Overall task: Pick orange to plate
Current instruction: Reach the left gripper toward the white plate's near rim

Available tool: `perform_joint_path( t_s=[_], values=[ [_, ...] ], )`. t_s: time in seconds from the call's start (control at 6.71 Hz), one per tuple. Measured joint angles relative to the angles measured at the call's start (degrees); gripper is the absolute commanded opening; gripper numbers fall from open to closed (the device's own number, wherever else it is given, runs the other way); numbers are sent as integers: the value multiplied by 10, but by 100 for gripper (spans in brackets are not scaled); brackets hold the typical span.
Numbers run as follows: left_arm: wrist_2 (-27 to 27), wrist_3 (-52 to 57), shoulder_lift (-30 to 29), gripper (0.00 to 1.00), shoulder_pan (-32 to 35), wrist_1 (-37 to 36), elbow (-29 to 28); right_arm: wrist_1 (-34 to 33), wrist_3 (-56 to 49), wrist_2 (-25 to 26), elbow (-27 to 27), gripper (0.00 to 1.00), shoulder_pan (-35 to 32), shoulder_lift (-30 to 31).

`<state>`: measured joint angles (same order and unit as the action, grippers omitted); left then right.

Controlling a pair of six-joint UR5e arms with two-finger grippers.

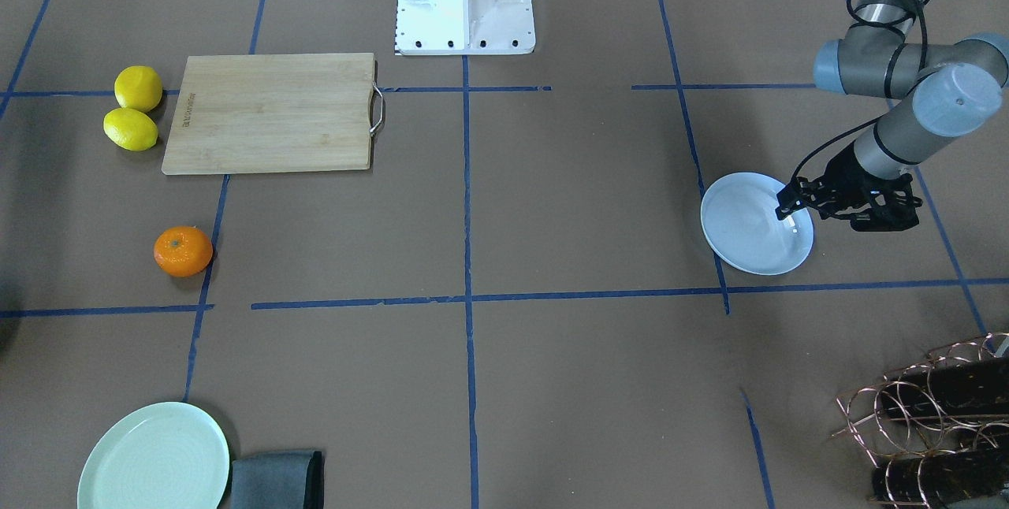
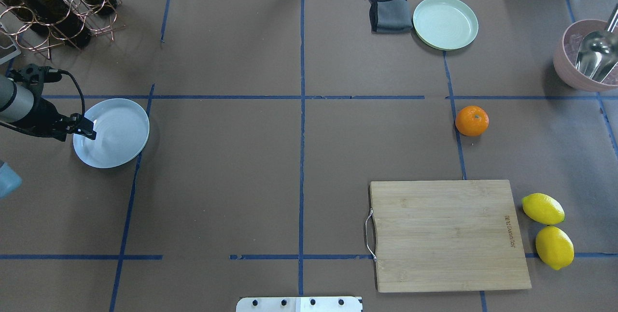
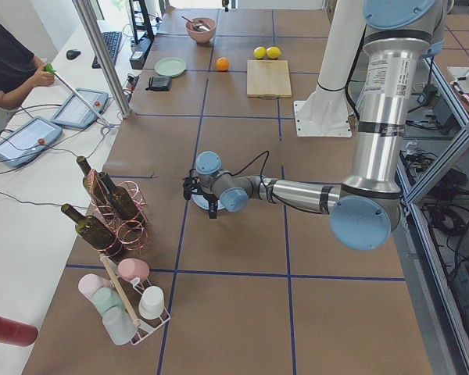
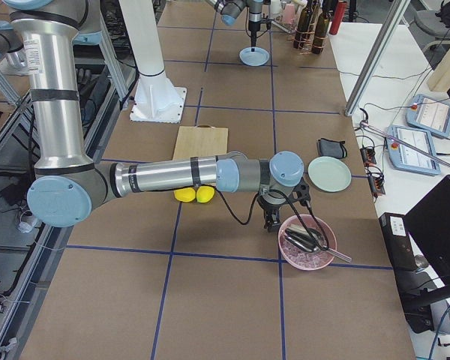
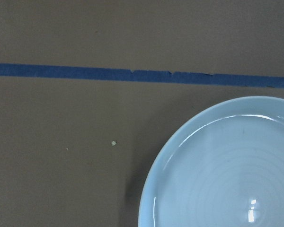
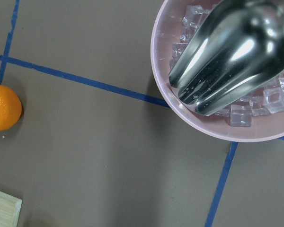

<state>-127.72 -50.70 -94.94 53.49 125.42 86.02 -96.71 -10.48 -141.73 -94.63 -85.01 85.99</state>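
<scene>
The orange [image 2: 471, 120] sits alone on the brown table at the robot's right, and also shows as the orange [image 1: 183, 251] and the orange [image 6: 4, 108]. Far across at the left lies the pale bluish plate [image 2: 116, 133], the same plate [image 1: 749, 229]. My left gripper [image 2: 89, 131] hangs over that plate's outer rim with its fingers apart and nothing in them. The left wrist view shows only part of the plate [image 5: 227, 179]. My right gripper [image 4: 271, 221] points down between the orange and a pink bowl. I cannot tell whether it is open.
A pink bowl [image 2: 567, 68] of ice with a metal scoop stands at the far right. Two lemons [image 2: 542, 208] lie beside a wooden cutting board [image 2: 446, 234]. A mint-green plate [image 2: 445, 22] and grey cloth [image 2: 388, 13] sit at the back. A wine rack [image 2: 53, 7] fills the back left.
</scene>
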Motion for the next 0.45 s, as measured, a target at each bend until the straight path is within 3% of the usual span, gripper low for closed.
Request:
perform_joint_path(
  t_s=[0.15,0.45],
  values=[
    [0,0,0,0,-5,0,-4,0,0,0,0,100,1,0],
    [-3,2,-4,0,-8,0,-4,1,-1,1,-2,100,1,0]
  ],
)
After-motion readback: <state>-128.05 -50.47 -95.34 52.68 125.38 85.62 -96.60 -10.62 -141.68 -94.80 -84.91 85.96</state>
